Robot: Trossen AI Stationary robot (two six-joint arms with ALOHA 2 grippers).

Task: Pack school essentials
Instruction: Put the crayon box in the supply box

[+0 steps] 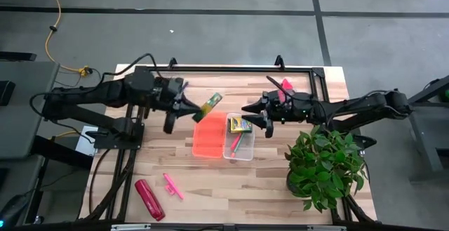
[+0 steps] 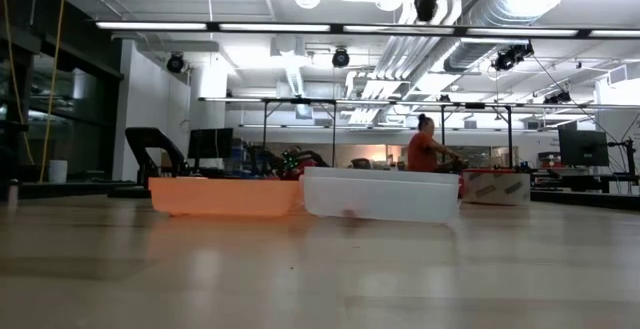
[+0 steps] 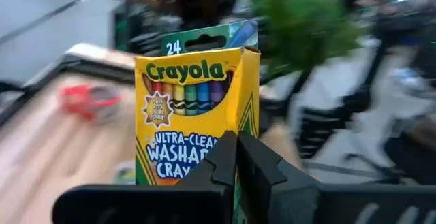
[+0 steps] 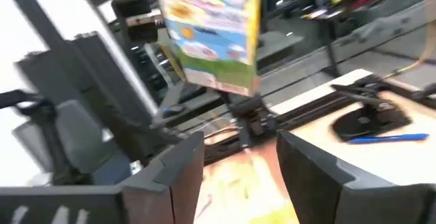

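Observation:
My left gripper (image 1: 195, 109) is shut on a yellow-and-green crayon box (image 1: 212, 103), which hangs in the air by the far end of the orange tray (image 1: 208, 136). In the left wrist view the box (image 3: 194, 108) fills the middle. A second crayon box (image 1: 238, 124) lies in the clear bin (image 1: 247, 152) with thin pencils (image 1: 236, 143). My right gripper (image 1: 247, 110) is open, level, just past the bin's far end and facing the held box (image 4: 211, 37). A pink marker (image 1: 172, 185) lies near the front edge. A blue pen (image 4: 388, 139) lies on the table. My left gripper pinches the crayon box between its two fingers (image 3: 262, 169) at the box's end nearest the wrist (image 3: 204, 166). It comes level from the table's left. The box is lifted clear of the table and stands out past the fingertips, with its printed front toward the wrist camera.
A long red glossy object (image 1: 149, 199) lies at the front left. A potted plant (image 1: 326, 164) stands at the right, in front of my right arm. A black frame rail (image 1: 231, 69) runs along the far edge. In the low view, tray (image 2: 225, 197) and bin (image 2: 380, 195) stand side by side.

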